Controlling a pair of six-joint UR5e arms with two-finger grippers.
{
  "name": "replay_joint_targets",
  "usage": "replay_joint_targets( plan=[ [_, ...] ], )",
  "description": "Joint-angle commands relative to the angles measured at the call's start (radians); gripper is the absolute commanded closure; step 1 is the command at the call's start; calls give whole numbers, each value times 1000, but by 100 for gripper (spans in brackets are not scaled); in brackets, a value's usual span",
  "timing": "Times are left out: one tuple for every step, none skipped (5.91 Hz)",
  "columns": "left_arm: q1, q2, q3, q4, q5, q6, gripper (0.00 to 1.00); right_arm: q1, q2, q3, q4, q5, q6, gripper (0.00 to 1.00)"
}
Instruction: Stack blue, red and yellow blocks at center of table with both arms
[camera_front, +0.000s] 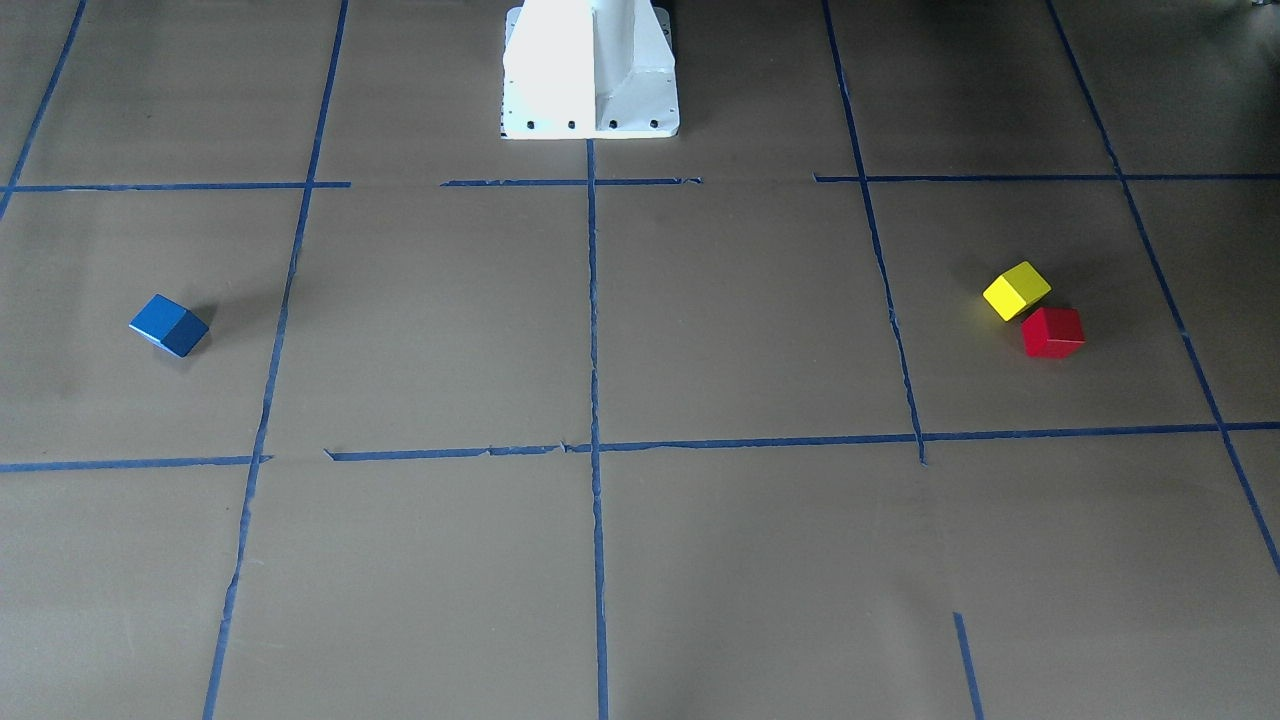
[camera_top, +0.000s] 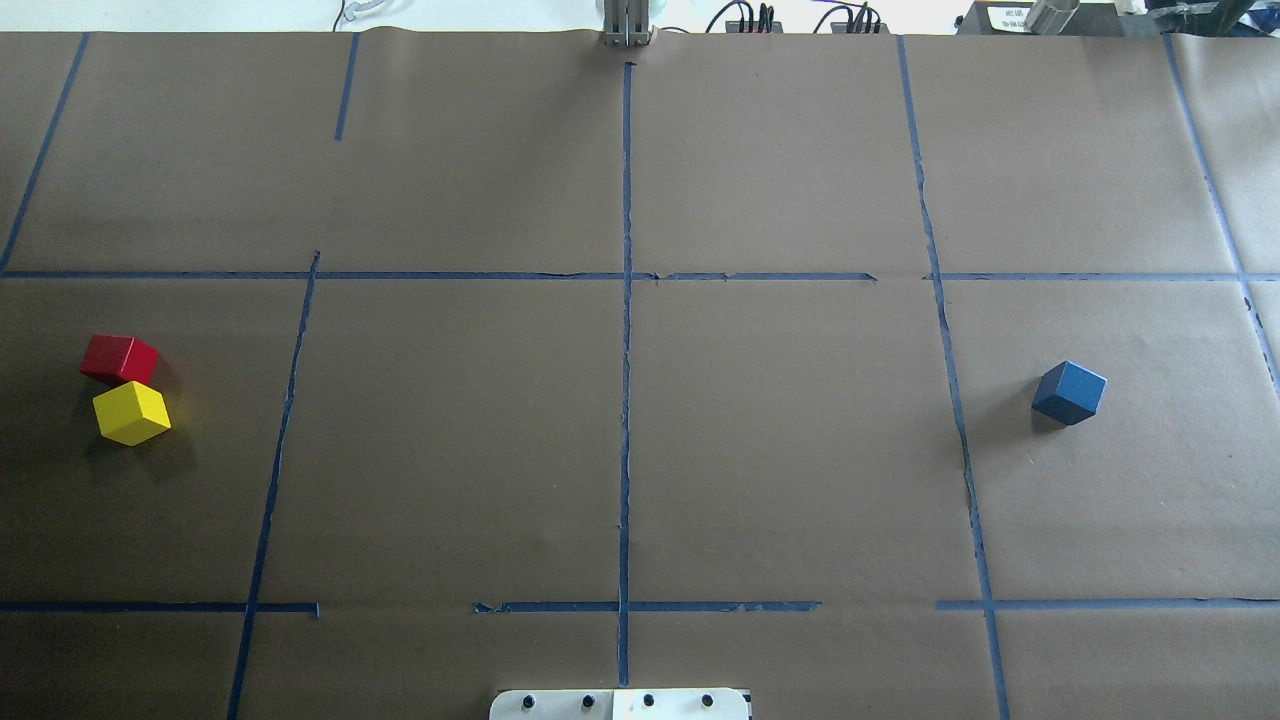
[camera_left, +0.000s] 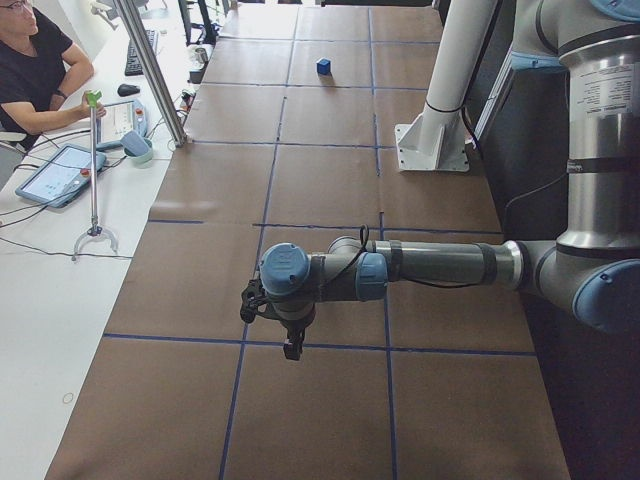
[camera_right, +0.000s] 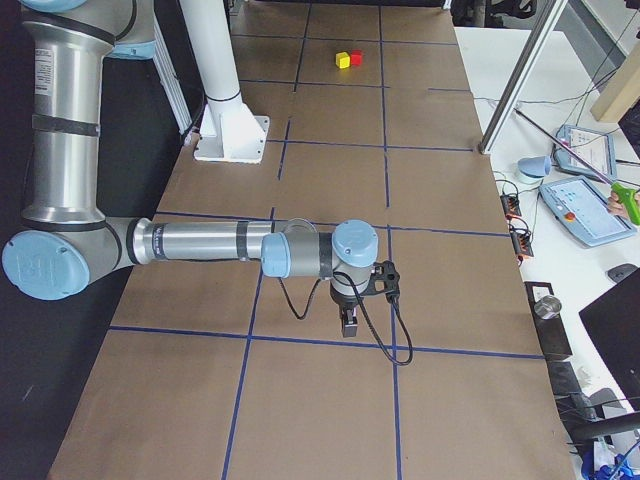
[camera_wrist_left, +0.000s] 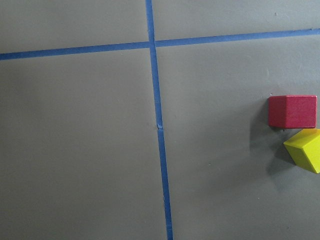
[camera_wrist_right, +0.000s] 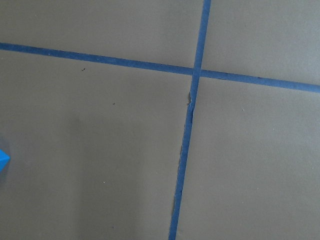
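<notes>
The blue block (camera_top: 1069, 392) lies on the brown table at the overhead view's right; it also shows in the front view (camera_front: 168, 325). The red block (camera_top: 119, 358) and the yellow block (camera_top: 131, 412) lie touching at the overhead view's left, and both show at the right edge of the left wrist view, red (camera_wrist_left: 292, 111) and yellow (camera_wrist_left: 306, 149). My left gripper (camera_left: 291, 345) and right gripper (camera_right: 347, 327) show only in the side views, hanging above the table's ends away from the blocks. I cannot tell if they are open or shut.
The white robot pedestal (camera_front: 590, 70) stands at the table's robot-side edge. Blue tape lines (camera_top: 626, 330) grid the table. An operator (camera_left: 30, 60) sits at a side desk with tablets (camera_left: 58, 172). A metal post (camera_left: 150, 70) stands at the far edge.
</notes>
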Motion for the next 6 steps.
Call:
replay_joint_targets(
  plan=[
    [11,-1,-2,-38,11,-6,0,15,-14,15,-2,0,-1,0],
    [12,0,3,-45,11,-6,0,7,-42,36,-3,0,-2,0],
    [14,0,-2,-46,14,-3,0,-4,-62,41,3,0,5,0],
    [14,0,-3,-46,5,-6,0,-8,-66,39,10,1,16,0],
    [14,6,13,-49,6,-2,0,-10,-66,36,13,-5,16,0],
    [14,8,8,-49,5,2,0,-48,-66,33,27,-6,14,0]
  ],
)
